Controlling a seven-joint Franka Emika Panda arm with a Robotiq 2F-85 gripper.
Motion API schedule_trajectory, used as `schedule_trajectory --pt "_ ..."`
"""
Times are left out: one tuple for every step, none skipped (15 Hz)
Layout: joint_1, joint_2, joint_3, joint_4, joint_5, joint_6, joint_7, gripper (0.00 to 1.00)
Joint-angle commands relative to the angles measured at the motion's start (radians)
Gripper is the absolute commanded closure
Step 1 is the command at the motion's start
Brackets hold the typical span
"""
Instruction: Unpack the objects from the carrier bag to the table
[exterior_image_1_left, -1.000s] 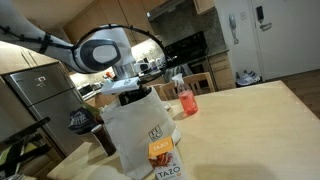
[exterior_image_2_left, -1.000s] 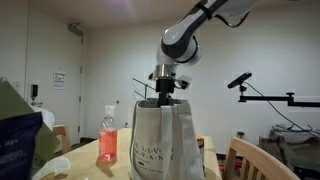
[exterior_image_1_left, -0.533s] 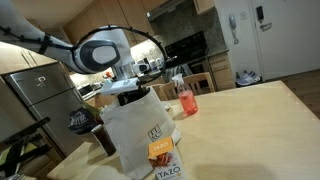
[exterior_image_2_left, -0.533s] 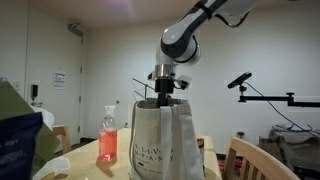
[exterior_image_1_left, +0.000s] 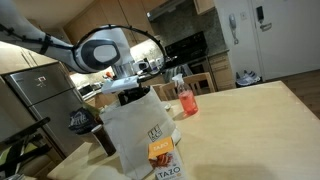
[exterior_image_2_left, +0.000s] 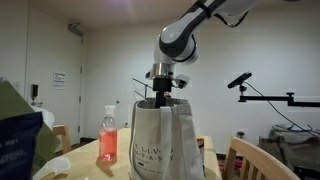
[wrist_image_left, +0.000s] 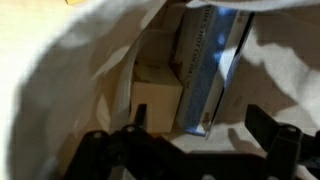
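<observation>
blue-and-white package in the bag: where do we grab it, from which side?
Probably its upper edge, pinched across the thin faces, coming straight down through the carrier bag mouth. In the wrist view the blue-and-white package stands on end, flat, close beside the tan box, so only its top is free. The open gripper hangs above it.

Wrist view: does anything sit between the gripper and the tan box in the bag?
No. In the wrist view the stretch from the open gripper to the tan box is bare; the blue-and-white package stands beside the box.
</observation>
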Motion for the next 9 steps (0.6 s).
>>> schedule_trajectory --pt "-0.001 0.032 0.011 0.072 -0.054 -0.039 0.04 0.0" --pt "-0.004 0.04 0.014 0.085 -0.057 -0.044 0.04 0.0" --pt "-0.007 0.046 0.019 0.097 -0.055 -0.047 0.037 0.0" --pt "-0.012 0.052 0.027 0.108 -0.044 -0.046 0.026 0.0" --pt "-0.012 0.057 0.029 0.118 -0.043 -0.042 0.027 0.0" --pt "-0.013 0.062 0.034 0.128 -0.04 -0.041 0.021 0.0" --pt "-0.011 0.067 0.035 0.139 -0.046 -0.04 0.023 0.0" --pt "-0.008 0.074 0.037 0.153 -0.05 -0.044 0.023 0.0" --pt "-0.006 0.08 0.039 0.165 -0.053 -0.042 0.021 0.0"
